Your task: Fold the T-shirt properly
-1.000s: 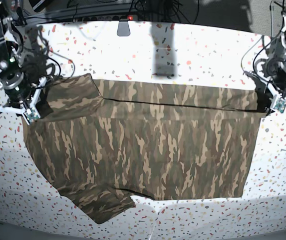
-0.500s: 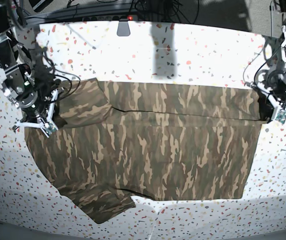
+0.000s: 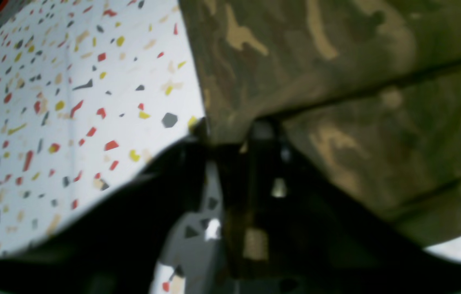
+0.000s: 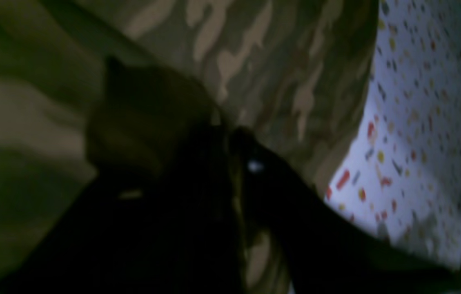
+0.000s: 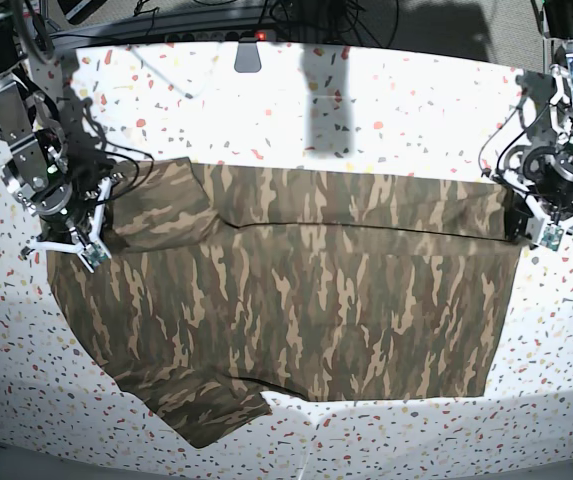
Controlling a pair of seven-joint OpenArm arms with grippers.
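Observation:
The camouflage T-shirt (image 5: 296,290) lies spread on the speckled table (image 5: 416,100), with its near strip folded over away from me and one sleeve sticking out at the far right. My left gripper (image 5: 534,228) is at the shirt's near left corner. In the left wrist view the left gripper (image 3: 230,130) has its jaws apart, and the T-shirt (image 3: 336,61) corner lies loosely between them. My right gripper (image 5: 84,245) sits at the near right sleeve. In the dark, blurred right wrist view the right gripper (image 4: 230,139) shows only a thin gap over the T-shirt (image 4: 275,61).
Cables and a dark rail (image 5: 166,30) run along the table's near edge, with a grey block (image 5: 248,55) beside them. Both arm bases stand at the near corners. Bare speckled tabletop surrounds the shirt on all sides.
The right gripper moved down, and the left gripper moved down a little less. The left jaws have spread apart.

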